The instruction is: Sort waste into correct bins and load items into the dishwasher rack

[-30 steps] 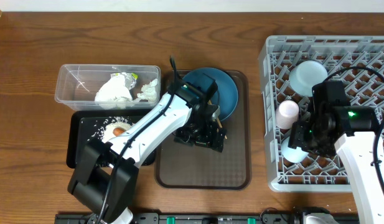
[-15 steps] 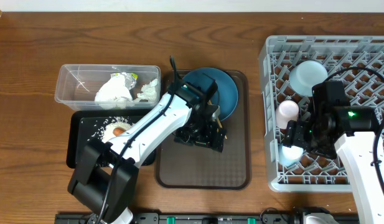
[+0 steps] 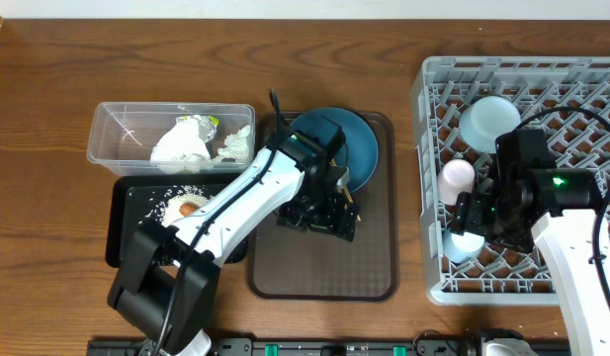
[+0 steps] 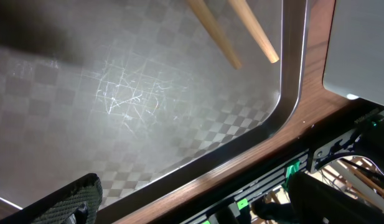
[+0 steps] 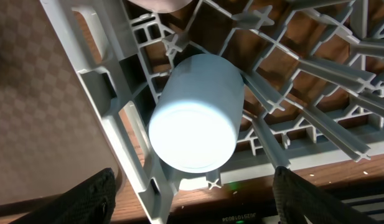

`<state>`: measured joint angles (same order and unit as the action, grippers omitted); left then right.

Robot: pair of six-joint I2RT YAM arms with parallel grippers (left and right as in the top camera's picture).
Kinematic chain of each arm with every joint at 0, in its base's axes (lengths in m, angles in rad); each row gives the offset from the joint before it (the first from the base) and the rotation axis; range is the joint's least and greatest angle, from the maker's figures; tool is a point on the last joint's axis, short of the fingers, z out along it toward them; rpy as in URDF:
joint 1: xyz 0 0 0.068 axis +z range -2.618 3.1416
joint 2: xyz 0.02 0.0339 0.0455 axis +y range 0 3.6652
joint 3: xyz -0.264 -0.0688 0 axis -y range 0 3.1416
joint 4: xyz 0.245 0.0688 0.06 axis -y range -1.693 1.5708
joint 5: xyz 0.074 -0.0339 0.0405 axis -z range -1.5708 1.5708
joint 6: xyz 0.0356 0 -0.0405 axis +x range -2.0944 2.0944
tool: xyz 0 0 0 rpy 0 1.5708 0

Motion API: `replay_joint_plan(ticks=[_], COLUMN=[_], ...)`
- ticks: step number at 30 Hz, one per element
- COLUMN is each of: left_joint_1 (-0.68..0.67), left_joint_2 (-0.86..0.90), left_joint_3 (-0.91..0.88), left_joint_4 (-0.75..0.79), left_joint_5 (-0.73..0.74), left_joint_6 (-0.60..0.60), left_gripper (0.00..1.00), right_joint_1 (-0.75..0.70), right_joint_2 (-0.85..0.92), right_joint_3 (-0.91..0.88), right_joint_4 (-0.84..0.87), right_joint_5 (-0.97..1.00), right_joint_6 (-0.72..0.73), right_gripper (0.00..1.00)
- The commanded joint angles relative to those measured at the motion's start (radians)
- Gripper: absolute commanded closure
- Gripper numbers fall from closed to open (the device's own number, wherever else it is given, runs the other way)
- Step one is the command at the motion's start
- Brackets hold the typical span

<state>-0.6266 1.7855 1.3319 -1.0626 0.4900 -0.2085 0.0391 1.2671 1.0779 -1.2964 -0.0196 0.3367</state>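
The light blue cup (image 5: pixel 195 118) stands upside down in the grey dishwasher rack (image 3: pixel 433 287), near its front left corner. My right gripper (image 5: pixel 192 196) is open above it, a finger on each side and clear of its wall. A pink cup (image 3: pixel 457 180) and a light blue bowl (image 3: pixel 489 124) sit further back in the rack. My left gripper (image 4: pixel 198 202) hangs open over the brown serving tray (image 3: pixel 324 277), and two wooden chopsticks (image 4: pixel 232 31) lie on the tray just ahead of it. The clear tub (image 3: pixel 112 148) holds white napkins (image 3: pixel 181 143). In the black tray (image 3: pixel 122 247) are rice and a carrot (image 3: pixel 190 208).
A dark blue plate (image 3: pixel 349 138) rests on the far end of the brown serving tray, partly under my left arm. The tub and black tray sit one behind the other left of the serving tray. Bare wood separates the serving tray from the rack.
My right gripper's jaws have spread wider and come off the light blue cup, which stays in the rack. My left arm has not moved.
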Motion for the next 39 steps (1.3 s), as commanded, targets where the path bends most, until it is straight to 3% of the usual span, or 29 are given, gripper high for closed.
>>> replay_joint_plan(ticks=[1, 14, 31, 39], left_joint_1=[0.021, 0.159, 0.716, 0.929], left_joint_2=[-0.016, -0.016, -0.016, -0.016], left_joint_3=[0.005, 0.037, 0.14, 0.14], left_joint_4=[-0.006, -0.047, -0.119, -0.126], left_joint_5=[-0.012, -0.008, -0.008, -0.009], left_joint_6=[0.006, 0.006, 0.006, 0.006], left_gripper=[0.02, 0.02, 0.02, 0.02], right_joint_1=[0.02, 0.084, 0.127, 0.235], right_joint_2=[-0.01, -0.01, -0.01, -0.01], right_joint_3=[-0.004, -0.004, 0.049, 0.068], right_joint_4=[-0.001, 0.007, 0.134, 0.228], right_joint_5=[-0.014, -0.014, -0.101, -0.156], right_joint_6=[0.007, 0.002, -0.072, -0.06], right_gripper=[0.2, 0.2, 0.18, 0.16])
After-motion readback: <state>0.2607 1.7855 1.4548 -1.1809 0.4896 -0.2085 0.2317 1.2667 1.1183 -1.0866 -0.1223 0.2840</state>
